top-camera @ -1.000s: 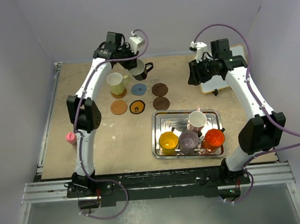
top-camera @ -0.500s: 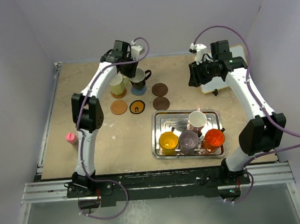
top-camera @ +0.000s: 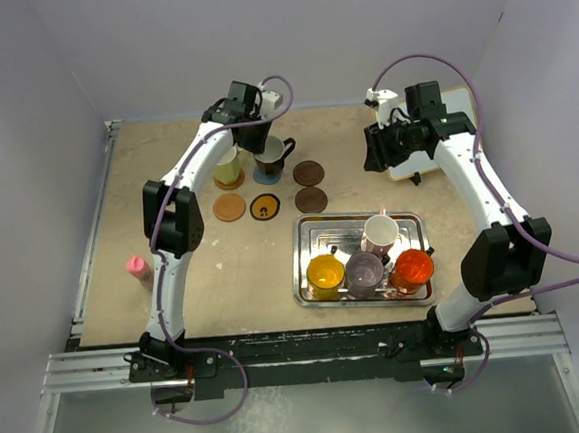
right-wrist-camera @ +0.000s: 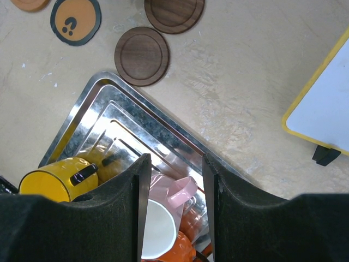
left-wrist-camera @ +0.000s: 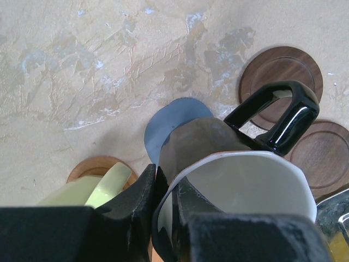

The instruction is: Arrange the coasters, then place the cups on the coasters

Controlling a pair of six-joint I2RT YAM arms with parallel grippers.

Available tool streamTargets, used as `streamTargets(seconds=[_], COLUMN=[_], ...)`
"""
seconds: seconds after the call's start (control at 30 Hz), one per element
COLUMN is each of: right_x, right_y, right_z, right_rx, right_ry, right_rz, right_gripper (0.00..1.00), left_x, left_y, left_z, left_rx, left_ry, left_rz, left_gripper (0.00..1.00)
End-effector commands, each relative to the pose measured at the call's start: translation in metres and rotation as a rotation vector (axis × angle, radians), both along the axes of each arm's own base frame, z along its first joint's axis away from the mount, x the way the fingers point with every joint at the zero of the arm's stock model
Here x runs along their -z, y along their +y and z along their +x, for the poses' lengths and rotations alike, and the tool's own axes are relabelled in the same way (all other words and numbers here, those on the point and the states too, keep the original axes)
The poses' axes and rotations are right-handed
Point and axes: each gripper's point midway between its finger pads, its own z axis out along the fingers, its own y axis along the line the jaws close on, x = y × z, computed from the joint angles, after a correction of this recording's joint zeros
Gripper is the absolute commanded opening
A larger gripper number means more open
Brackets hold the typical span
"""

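Glossy black mug, upright, handle toward the wooden coasters, is pinched by the left gripper; the right gripper is spread, empty.

So the black cup, white inside, hangs upright, pinched by its rim in the left tool, right over the blue coaster. The cream cup sits on an orange-brown coaster just left of that tool. Two dark brown coasters lie bare off to its right.
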Motion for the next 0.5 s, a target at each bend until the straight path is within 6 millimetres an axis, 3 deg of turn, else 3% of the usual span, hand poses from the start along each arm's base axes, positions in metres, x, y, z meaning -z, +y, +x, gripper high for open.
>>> streamTargets(seconds=[0.0,0.47], right_x=[-0.018,-0.019], right_y=[-0.003,-0.004], right_z=[-0.003,-0.012], right_rx=[-0.012,-0.023], right_ry=[-0.066,-0.066], right_rz=[-0.016,-0.023], right_gripper=[0.45,0.45], left_x=[-0.047,-0.03], left_y=[-0.001,0.004], left_z=[0.013,0.023], left_rx=[-0.023,-0.044], left_ry=[-0.116,-0.098], left_rz=[-0.057,-0.053], left_gripper=[0.03,0.03])
